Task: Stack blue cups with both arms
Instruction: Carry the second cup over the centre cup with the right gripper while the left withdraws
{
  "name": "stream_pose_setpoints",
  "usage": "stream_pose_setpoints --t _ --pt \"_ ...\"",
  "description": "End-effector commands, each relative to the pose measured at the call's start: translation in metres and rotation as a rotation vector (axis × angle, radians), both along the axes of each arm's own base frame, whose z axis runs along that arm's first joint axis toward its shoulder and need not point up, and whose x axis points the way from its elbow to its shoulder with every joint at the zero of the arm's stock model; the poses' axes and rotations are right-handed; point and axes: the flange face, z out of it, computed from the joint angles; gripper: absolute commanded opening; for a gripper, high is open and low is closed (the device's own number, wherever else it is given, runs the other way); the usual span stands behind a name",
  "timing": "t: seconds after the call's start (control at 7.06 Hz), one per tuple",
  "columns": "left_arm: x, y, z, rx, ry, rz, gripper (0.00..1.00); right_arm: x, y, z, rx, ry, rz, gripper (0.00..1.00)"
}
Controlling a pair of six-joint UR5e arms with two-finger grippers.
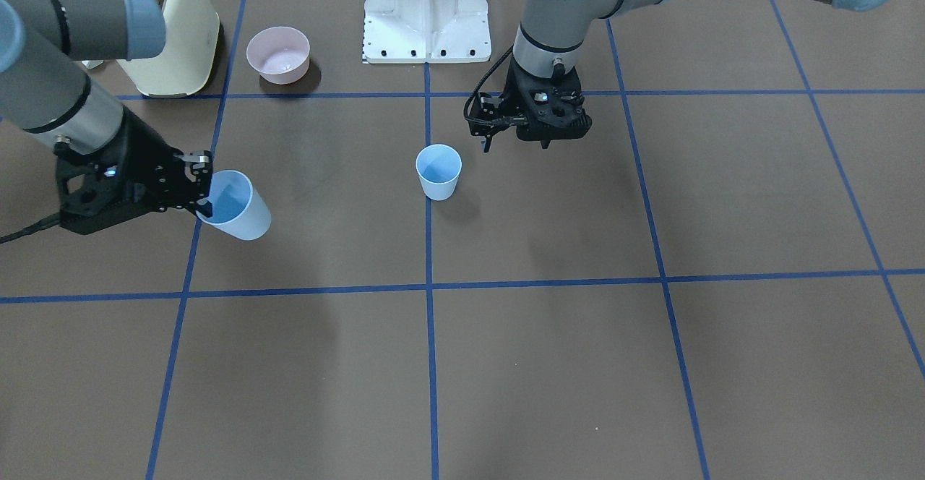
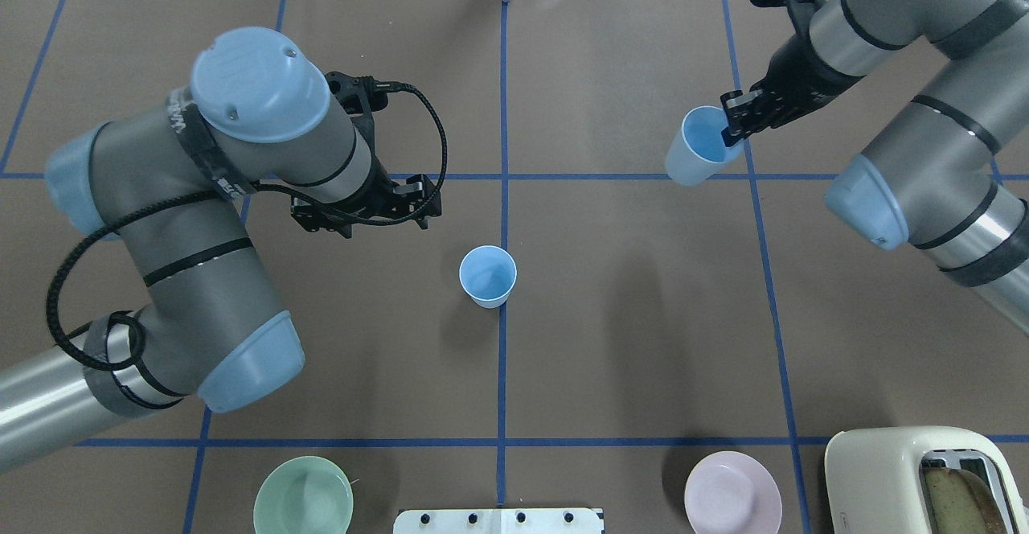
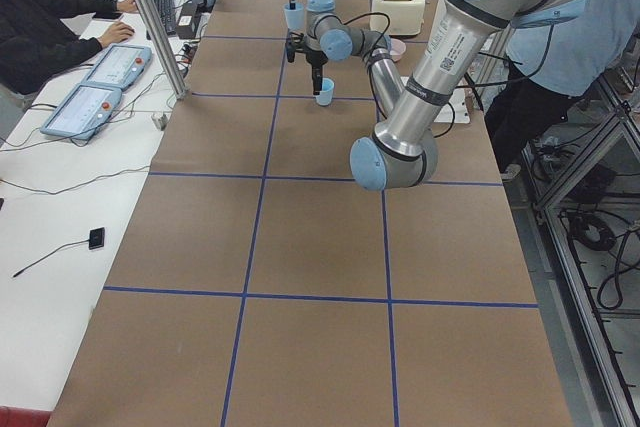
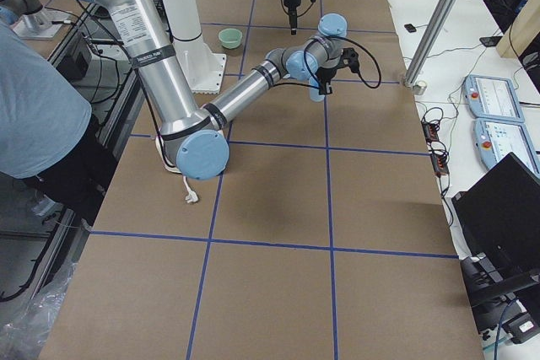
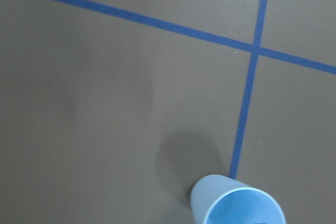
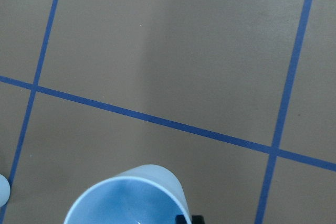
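One pale-blue cup [image 1: 439, 170] stands upright near the table's middle, on a blue tape line. It also shows in the overhead view [image 2: 488, 275] and at the bottom of the left wrist view [image 5: 236, 205]. My left gripper [image 1: 516, 146] hovers beside and above it, open and empty; in the overhead view [image 2: 366, 214] its fingertips are hidden under the wrist. My right gripper [image 1: 204, 189] is shut on the rim of the second blue cup [image 1: 238, 209]. It holds that cup tilted above the table, far to my right [image 2: 698, 152]. The cup's mouth fills the bottom of the right wrist view [image 6: 131, 198].
A pink bowl [image 2: 732, 492], a green bowl [image 2: 303, 495] and a cream toaster [image 2: 924, 478] sit along the robot's edge of the table, either side of the white base stand [image 2: 498, 520]. People stand and sit beside the table in the side views.
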Motion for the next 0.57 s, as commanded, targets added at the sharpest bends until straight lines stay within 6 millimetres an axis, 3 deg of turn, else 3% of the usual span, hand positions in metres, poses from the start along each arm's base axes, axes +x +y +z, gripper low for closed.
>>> stream_pose_setpoints --t 0.0,0.28,0.42 --pt "-0.058 -0.021 0.039 0.050 -0.016 0.071 0.97 -0.048 0.018 -0.047 -0.032 -0.023 0.037 0.00" --pt "-0.089 -0.030 0.072 0.100 -0.042 0.096 0.97 -0.087 0.039 -0.082 -0.043 -0.039 0.068 0.00" --pt "-0.095 -0.029 0.091 0.121 -0.044 0.107 0.97 -0.097 0.047 -0.102 -0.061 -0.064 0.076 0.00"
